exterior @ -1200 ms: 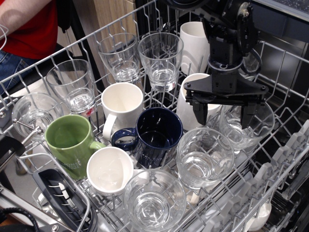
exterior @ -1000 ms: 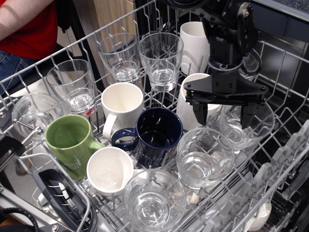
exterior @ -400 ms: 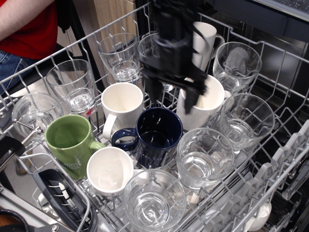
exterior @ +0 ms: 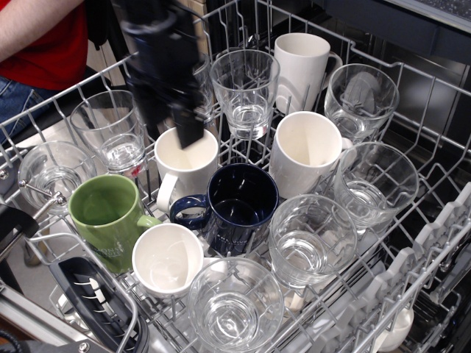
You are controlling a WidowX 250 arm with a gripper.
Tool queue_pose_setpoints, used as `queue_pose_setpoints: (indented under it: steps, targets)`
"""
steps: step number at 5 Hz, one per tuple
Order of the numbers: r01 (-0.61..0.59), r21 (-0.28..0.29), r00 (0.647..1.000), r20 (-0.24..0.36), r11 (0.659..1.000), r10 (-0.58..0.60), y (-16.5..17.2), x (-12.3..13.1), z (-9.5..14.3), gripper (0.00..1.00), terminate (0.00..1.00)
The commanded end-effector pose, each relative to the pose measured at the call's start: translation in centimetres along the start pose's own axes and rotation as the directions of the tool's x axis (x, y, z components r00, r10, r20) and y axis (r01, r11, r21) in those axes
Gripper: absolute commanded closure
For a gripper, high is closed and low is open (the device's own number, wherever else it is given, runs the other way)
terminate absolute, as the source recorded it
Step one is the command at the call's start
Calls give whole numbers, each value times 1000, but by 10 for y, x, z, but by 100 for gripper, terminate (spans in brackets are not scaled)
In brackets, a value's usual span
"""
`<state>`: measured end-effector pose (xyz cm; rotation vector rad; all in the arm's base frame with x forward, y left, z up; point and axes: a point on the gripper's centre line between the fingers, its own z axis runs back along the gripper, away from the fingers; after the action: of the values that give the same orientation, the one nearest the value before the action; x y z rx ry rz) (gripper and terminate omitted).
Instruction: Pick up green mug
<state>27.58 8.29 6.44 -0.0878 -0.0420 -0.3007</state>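
Observation:
The green mug (exterior: 105,212) stands upright in the dishwasher rack (exterior: 434,243) at the front left, its handle pointing right toward a small white mug (exterior: 167,259). My gripper (exterior: 171,126) is motion-blurred, high above the rack at the back left, over a white mug (exterior: 185,156) and up and to the right of the green mug. Its two dark fingers (exterior: 190,131) hang down spread apart with nothing between them.
A navy-blue mug (exterior: 240,204) sits in the rack's middle, with white mugs (exterior: 305,151) behind it. Several clear glasses (exterior: 245,88) fill the back, left and front rows. A person in a red shirt (exterior: 44,37) stands at the far left.
My gripper has swept fast from the right side of the rack, over the white mugs, to the back left. The mugs and glasses have not moved.

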Motion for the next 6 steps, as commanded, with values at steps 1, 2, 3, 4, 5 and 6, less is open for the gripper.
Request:
queue_pose_setpoints:
  steps: [1,2,3,4,5,6]
  targets:
    - [213,63,975,-73,975,-208,52,4,-8,0,0]
    - [276,60,961,-47,959,-274,80,0,-14,0,0]
    - [369,54,926,-106,928,-363,101,-1,-22,0,0]
    - [453,39,883,-159,890,-442,119,-2,-40,0,0]
    - [498,15,849,-214,867,-484,130,-3,-58,0,0]
    - [535,4,824,-221,845,-521,132,-8,-75,0,0]
